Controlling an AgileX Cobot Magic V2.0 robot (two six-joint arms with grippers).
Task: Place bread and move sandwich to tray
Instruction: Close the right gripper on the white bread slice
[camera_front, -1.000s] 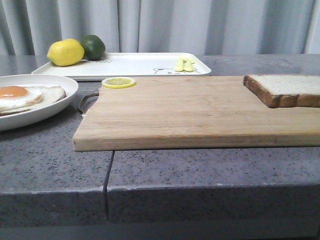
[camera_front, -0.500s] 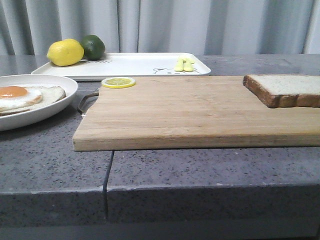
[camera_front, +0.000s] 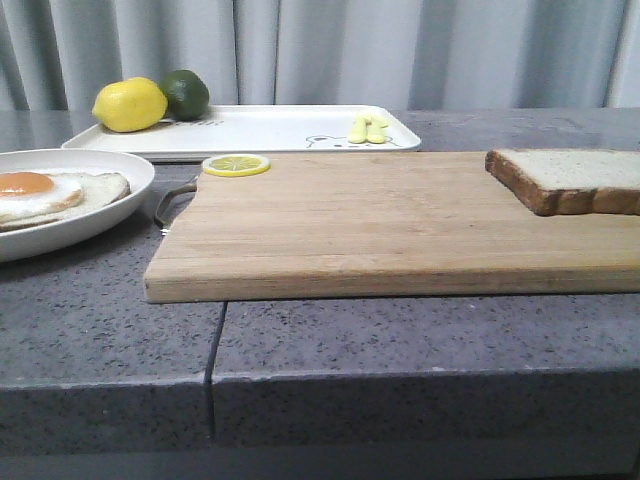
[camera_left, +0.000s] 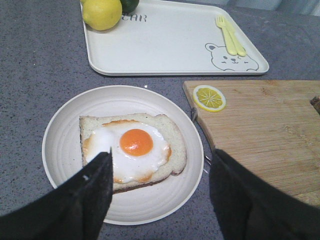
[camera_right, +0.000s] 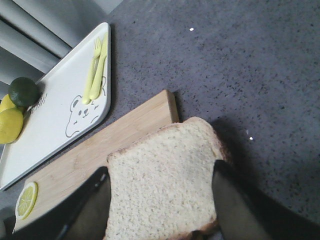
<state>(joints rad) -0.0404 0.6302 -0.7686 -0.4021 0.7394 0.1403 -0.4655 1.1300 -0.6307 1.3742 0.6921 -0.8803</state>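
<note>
— Black fingers (camera_right: 85, 210) on my right gripper (camera_right: 160, 210) are spread wide, one on each side of the bread (camera_right: 162, 182), and I can't tell if they touch the crust.

— Which way does the slice lie?

— Flat on the wooden cutting board (camera_front: 380, 215), at its right end. It's near enough square, so no real long axis; in the wrist view one corner juts past the board's end over the grey counter (camera_front: 420, 335).

— And your left?

— My left gripper (camera_left: 160, 195) is also spread, hovering above the sandwich (camera_left: 132, 150), pinching nothing. It's open-faced: one slice with the fried egg on top, yolk up, lying on the round white plate (camera_left: 60, 130) just left of the board.

— The tray?

— White tray (camera_front: 270, 128) sits behind the plate and board, its long side running left to right. On it: a lemon (camera_front: 130, 104), a lime (camera_front: 187, 93), yellow cutlery (camera_front: 368, 129). A lemon slice (camera_front: 236, 164) rests on the board's far-left corner.
</note>
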